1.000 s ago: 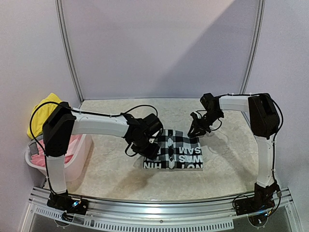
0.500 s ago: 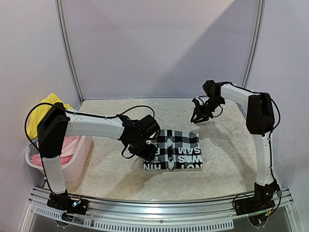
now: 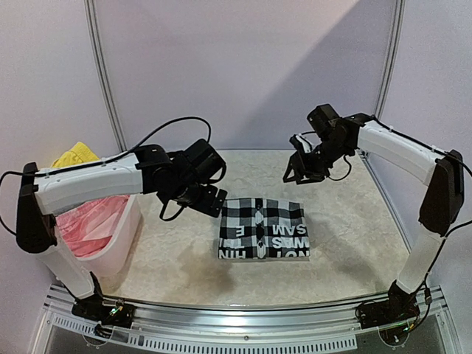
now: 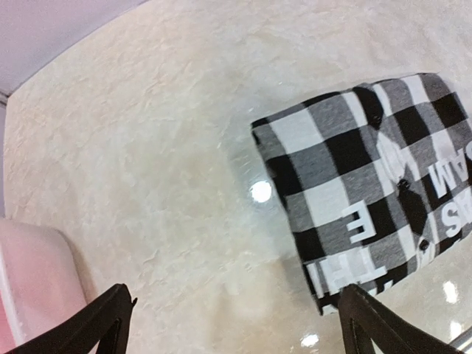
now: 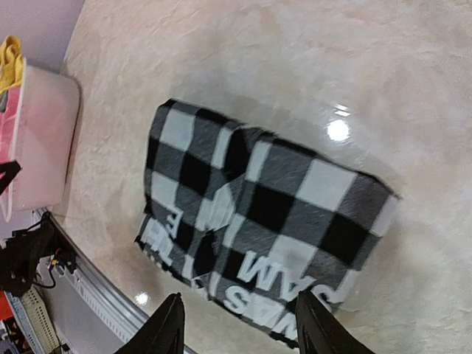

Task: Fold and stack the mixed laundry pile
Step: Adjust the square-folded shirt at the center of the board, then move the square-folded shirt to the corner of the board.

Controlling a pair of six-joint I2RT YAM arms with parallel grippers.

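While the folded black-and-white checked shirt (image 3: 264, 228) with white lettering lies on the pale tabletop (image 3: 169, 258), the left gripper (image 4: 234, 295) and right gripper (image 5: 240, 299) are held aloft, jaws spread (both empty).

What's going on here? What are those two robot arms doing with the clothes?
They are folding laundry. The black-and-white checked shirt lies folded in a neat rectangle on the table. Nothing is touching it: the left gripper and the right gripper both hang open and empty above the table, one on each side of the shirt. At the left, a white basket holds a pink garment and a yellow garment that are not yet folded.
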